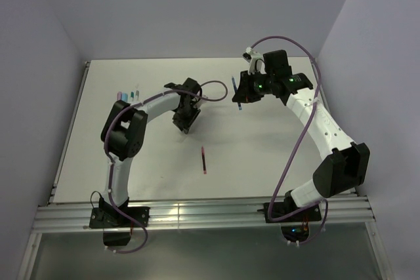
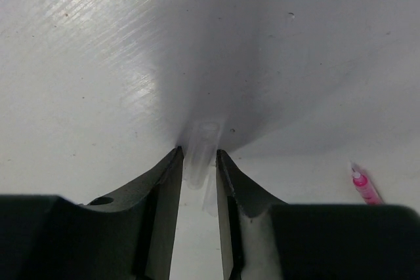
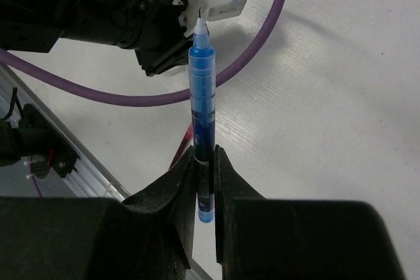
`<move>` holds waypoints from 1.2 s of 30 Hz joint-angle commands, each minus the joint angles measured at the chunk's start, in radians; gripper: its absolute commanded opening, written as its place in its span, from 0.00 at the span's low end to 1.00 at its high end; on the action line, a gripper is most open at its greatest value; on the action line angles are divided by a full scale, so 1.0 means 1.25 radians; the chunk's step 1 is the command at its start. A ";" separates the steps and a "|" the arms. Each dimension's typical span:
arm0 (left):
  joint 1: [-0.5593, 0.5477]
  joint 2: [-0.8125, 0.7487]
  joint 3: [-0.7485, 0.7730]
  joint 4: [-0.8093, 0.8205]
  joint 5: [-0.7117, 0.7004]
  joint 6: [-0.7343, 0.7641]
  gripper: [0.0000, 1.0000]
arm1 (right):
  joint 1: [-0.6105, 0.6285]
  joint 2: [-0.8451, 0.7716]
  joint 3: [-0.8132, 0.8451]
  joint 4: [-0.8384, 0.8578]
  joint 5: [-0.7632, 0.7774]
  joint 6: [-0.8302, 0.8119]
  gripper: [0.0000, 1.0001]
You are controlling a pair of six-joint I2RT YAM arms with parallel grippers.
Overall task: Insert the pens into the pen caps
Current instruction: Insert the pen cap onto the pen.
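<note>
Right gripper [image 3: 205, 162] is clamped on the translucent blue plastic pen [image 3: 202, 96], held above the table, just right of centre. Left gripper [image 2: 199, 154] is closing on a pale see-through stubby cap [image 2: 206, 133] down at the white tabletop [image 2: 98, 63] (grip not snug yet). Mating step, I'd say: next needs pen tip & cap mouth lined up. Thin red pen [image 1: 204, 160] lies near centre.

Blue pen [image 3: 202, 129] with white tip. Red pen [image 1: 204, 160]. Translucent white pen cap [image 2: 201, 155]. Pink pen cap [image 1: 119, 95] and teal pen cap [image 1: 133, 94] near the left edge. White tabletop [image 1: 275, 149].
</note>
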 commanded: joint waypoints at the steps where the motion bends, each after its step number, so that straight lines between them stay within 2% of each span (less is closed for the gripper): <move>1: -0.004 0.023 -0.015 0.013 -0.011 -0.012 0.33 | -0.007 -0.015 0.028 0.006 -0.015 -0.002 0.00; 7: -0.004 0.052 0.023 0.017 -0.005 -0.009 0.28 | -0.007 -0.014 0.027 0.006 -0.021 -0.003 0.00; 10: -0.004 0.068 0.039 0.015 -0.005 -0.007 0.23 | -0.007 -0.015 0.026 0.005 -0.021 -0.007 0.00; 14: -0.002 0.056 0.074 0.018 0.026 0.002 0.07 | -0.007 -0.016 0.025 0.006 -0.039 -0.011 0.00; 17: 0.004 -0.026 0.117 0.028 0.046 0.009 0.00 | -0.007 -0.014 0.041 0.002 -0.062 -0.004 0.00; 20: 0.023 -0.146 0.192 0.025 0.135 0.010 0.00 | -0.007 -0.009 0.076 -0.016 -0.085 -0.009 0.00; 24: 0.102 -0.278 0.266 0.046 0.457 -0.033 0.00 | -0.007 -0.011 0.123 -0.019 -0.116 -0.014 0.00; 25: 0.160 -0.322 0.261 0.068 0.623 -0.096 0.00 | -0.008 -0.015 0.126 -0.019 -0.124 -0.013 0.00; 27: 0.218 -0.363 0.207 0.187 0.774 -0.185 0.00 | -0.007 -0.020 0.140 -0.019 -0.145 -0.017 0.00; 28: 0.269 -0.403 0.141 0.326 0.912 -0.306 0.00 | -0.007 -0.027 0.146 -0.021 -0.150 -0.019 0.00; 30: 0.304 -0.445 0.054 0.533 1.011 -0.472 0.00 | -0.008 -0.033 0.155 -0.021 -0.156 -0.031 0.00; 31: 0.319 -0.485 0.000 0.684 1.044 -0.711 0.00 | -0.007 -0.037 0.156 -0.021 -0.158 -0.039 0.00; 32: 0.321 -0.501 -0.105 1.040 1.088 -0.842 0.01 | -0.007 -0.049 0.156 -0.021 -0.158 -0.051 0.00; 33: 0.322 -0.510 -0.149 1.238 1.097 -0.981 0.00 | -0.005 -0.054 0.157 -0.021 -0.155 -0.056 0.00; 34: 0.322 -0.505 -0.178 1.426 1.100 -1.235 0.00 | -0.005 -0.062 0.158 -0.021 -0.153 -0.056 0.00; 35: 0.321 -0.493 -0.192 1.712 1.105 -1.340 0.00 | -0.005 -0.073 0.156 -0.021 -0.141 -0.085 0.00; 36: 0.321 -0.478 -0.185 1.836 1.106 -1.437 0.00 | -0.004 -0.079 0.156 -0.021 -0.132 -0.090 0.00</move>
